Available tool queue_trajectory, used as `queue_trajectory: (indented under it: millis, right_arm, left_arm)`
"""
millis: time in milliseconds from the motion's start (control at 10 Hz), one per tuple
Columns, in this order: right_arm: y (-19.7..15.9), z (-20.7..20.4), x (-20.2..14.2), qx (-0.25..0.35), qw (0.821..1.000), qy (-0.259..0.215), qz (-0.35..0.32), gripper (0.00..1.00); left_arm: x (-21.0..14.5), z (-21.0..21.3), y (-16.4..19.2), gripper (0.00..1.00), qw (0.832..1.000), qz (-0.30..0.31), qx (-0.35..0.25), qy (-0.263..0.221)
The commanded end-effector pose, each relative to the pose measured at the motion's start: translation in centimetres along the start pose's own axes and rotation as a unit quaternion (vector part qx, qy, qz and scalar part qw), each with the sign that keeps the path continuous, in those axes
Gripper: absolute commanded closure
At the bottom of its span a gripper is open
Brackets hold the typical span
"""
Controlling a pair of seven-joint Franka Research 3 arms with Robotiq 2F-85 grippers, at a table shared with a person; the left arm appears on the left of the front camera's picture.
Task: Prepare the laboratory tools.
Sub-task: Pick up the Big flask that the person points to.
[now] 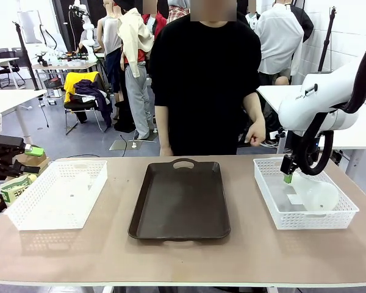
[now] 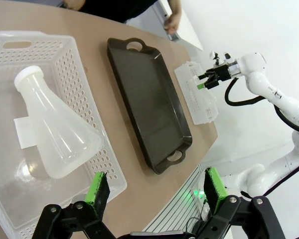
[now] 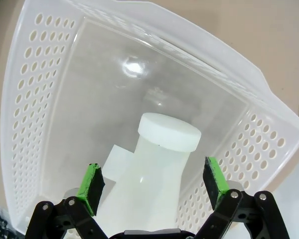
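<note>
Where the right arm reaches down, we find the right claw (image 3: 153,175) with its fingers apart, one green pad (image 3: 92,183) on each side of the right flask (image 3: 159,169) near the neck. A gap shows at both pads, and we see no contact. In the front view this claw (image 1: 288,172) hangs over the far part of the right basket (image 1: 265,196). The flask (image 1: 316,195) lies on its side in that basket, with its capped neck under the claw and its wide base toward the basket's outer side.

The left claw (image 2: 156,188) is likewise spread and holds nothing. It hovers off the outer side of the left basket (image 2: 82,64). The left flask (image 2: 55,134) lies on its side in that basket, well clear of the pads, with its white cap pointing away from the claw. A white slip lies at its side.

Between the two baskets, a dark brown tray (image 1: 180,204) with handles sits on the worktop (image 1: 244,259), apart from both. A person (image 1: 207,79) in black stands at the far edge behind the tray.
</note>
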State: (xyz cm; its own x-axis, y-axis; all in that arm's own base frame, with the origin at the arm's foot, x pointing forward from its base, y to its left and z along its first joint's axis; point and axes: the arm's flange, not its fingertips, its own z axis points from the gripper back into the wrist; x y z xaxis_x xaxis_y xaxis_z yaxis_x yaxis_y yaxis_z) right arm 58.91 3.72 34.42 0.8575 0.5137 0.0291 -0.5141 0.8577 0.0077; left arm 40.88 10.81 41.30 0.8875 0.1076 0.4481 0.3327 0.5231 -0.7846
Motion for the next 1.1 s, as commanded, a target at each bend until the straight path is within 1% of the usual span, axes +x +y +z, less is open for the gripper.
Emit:
queue_trajectory:
  millis: [0,300,700,800,1000]
  right_arm:
    - [-0.2,-0.5,0.4,0.017,1.000,-0.006,-0.010,0.00]
    - [-0.5,-1.4,0.3,0.027,0.999,-0.008,-0.018,0.00]
    - [-0.5,-1.9,0.5,0.016,0.999,-0.011,-0.025,0.00]
    - [-0.4,-2.0,0.5,0.013,0.999,-0.013,-0.028,0.08]
    - [-0.4,-2.4,0.6,0.008,0.999,-0.016,-0.038,0.43]
  left_arm:
    - [0.0,0.1,0.0,0.00,1.000,-0.004,-0.006,-0.005]
    - [0.0,0.1,0.0,0.00,1.000,-0.004,-0.006,-0.005]
    - [0.0,0.1,0.0,0.00,1.000,-0.004,-0.006,-0.005]
    - [0.0,0.1,0.0,0.00,1.000,-0.004,-0.006,-0.005]
    - [0.0,0.1,0.0,0.00,1.000,-0.004,-0.006,-0.005]
